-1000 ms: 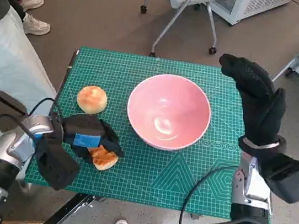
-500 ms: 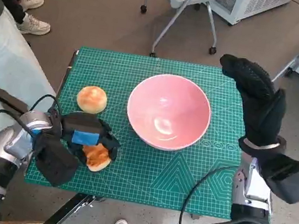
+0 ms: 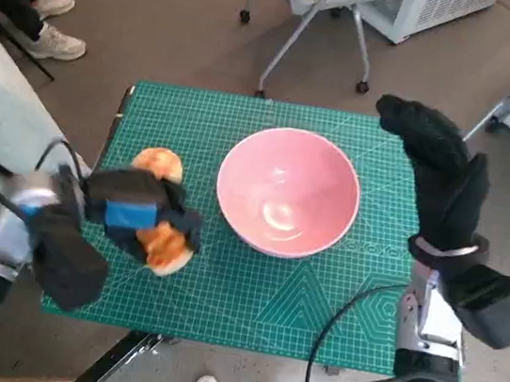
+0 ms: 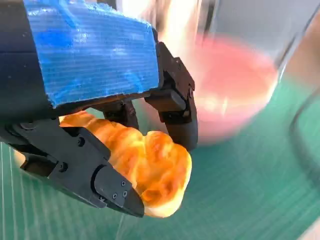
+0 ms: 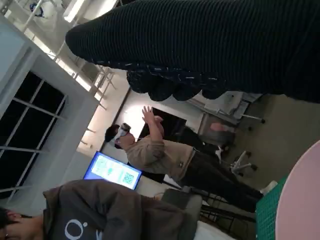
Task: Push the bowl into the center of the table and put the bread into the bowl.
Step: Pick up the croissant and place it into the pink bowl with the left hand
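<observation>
Left robot hand [image 3: 133,217] black, blue-taped; right robot hand [image 3: 438,174] black knit glove; pale forearms, black cables.

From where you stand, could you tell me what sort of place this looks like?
Probably a lab or office workspace: a green cutting mat covers the small table, a wheeled chair stands behind it, and a lit monitor glows near people by large windows.

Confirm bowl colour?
Pink bowl, inside and out; clearest in the head view.

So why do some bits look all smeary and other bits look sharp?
In the head view the left hand and its forearm are smeared, while the bowl and right hand look sharp. In the left wrist view the bread is sharp, but the bowl behind is a soft pink blur. The right wrist view is dim, with bright lights.
</observation>
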{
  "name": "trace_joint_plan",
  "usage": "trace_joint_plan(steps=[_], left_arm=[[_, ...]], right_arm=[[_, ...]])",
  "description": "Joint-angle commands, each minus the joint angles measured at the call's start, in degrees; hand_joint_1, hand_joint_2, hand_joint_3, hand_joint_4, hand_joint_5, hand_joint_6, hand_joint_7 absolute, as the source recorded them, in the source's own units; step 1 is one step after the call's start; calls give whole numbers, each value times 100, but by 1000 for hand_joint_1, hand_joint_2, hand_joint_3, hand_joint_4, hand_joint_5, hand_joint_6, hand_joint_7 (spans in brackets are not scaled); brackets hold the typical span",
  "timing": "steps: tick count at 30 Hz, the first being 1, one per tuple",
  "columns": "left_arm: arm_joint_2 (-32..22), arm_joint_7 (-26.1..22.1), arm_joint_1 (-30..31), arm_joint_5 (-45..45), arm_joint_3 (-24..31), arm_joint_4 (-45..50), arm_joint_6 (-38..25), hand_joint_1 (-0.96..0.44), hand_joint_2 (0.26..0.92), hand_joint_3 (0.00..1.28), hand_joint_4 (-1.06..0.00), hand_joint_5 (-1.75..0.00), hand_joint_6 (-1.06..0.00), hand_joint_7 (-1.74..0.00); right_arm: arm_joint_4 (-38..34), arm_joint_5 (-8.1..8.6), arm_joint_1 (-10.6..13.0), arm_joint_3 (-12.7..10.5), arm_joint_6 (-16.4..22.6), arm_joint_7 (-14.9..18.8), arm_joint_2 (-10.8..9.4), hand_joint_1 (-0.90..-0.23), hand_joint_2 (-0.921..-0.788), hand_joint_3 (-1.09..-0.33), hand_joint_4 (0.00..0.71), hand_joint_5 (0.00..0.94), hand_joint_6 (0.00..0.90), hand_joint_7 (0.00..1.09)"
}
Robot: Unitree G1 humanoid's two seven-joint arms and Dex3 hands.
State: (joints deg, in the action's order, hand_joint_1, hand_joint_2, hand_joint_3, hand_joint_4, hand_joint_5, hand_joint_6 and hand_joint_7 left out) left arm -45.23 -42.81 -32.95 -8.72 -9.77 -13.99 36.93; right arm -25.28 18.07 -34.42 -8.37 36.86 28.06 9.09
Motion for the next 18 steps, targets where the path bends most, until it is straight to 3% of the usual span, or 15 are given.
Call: trace_joint_plan(steps=[1, 11, 18], left_arm=[[-103, -50, -254, 447, 380, 587, -375, 2, 913, 22, -721, -1073, -731, -1115], [276, 111, -1099, 604, 529, 911, -836, 3, 912, 10, -733, -1023, -753, -1125], [710, 240, -1795, 348, 330, 597, -682, 2, 915, 8, -724, -1027, -754, -1130]], right_arm=[[-93, 102, 79, -61, -131, 94, 63, -637, -921, -742, 180, 2, 18, 583], [-155, 173, 42, -122, -129, 191, 68, -625, -921, -740, 181, 2, 31, 576], [-216, 142, 15, -145, -75, 197, 69, -627, -921, -743, 182, 2, 36, 570]])
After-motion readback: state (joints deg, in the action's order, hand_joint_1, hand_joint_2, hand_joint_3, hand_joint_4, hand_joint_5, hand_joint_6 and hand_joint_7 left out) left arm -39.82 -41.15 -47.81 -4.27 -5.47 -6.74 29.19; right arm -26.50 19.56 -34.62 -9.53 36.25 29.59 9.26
